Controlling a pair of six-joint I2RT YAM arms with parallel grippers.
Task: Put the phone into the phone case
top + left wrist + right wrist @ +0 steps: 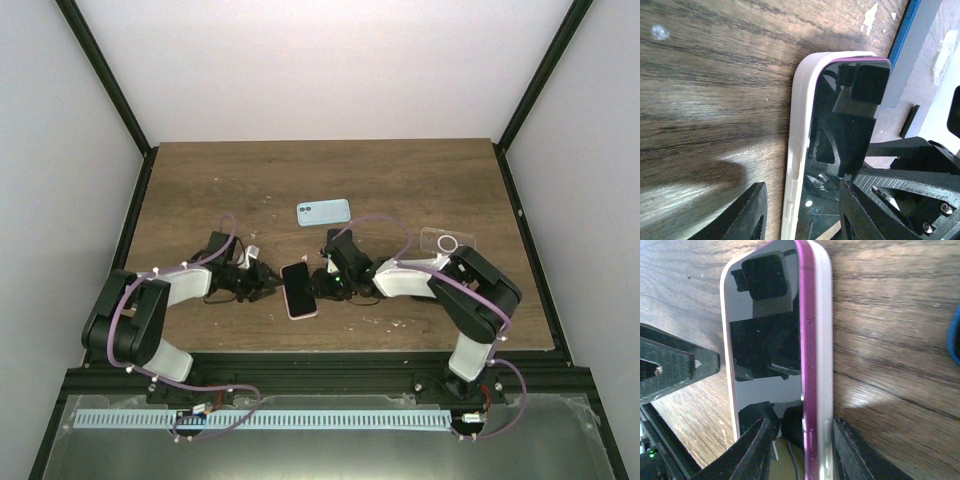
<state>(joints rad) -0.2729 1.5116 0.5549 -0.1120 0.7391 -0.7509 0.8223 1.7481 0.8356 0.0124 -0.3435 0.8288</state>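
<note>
The phone [299, 289] lies flat on the wooden table between my two grippers, black screen up, sitting in a white case. In the left wrist view the white case [802, 145] wraps the phone's long edge. In the right wrist view the phone's purple edge [807, 355] shows beside the white case wall [822, 340]. My left gripper [268, 285] [801, 184] is open and straddles that edge, its outer finger clear of the case. My right gripper [325, 283] [801, 422] is open astride the other long edge, one finger [852, 452] against the case wall.
A light blue phone-shaped item [323, 211] lies behind the phone, toward the table's back. A clear case with a ring [446, 242] lies to the right, next to the right arm. The table's front edge [340, 350] is a little in front of the grippers.
</note>
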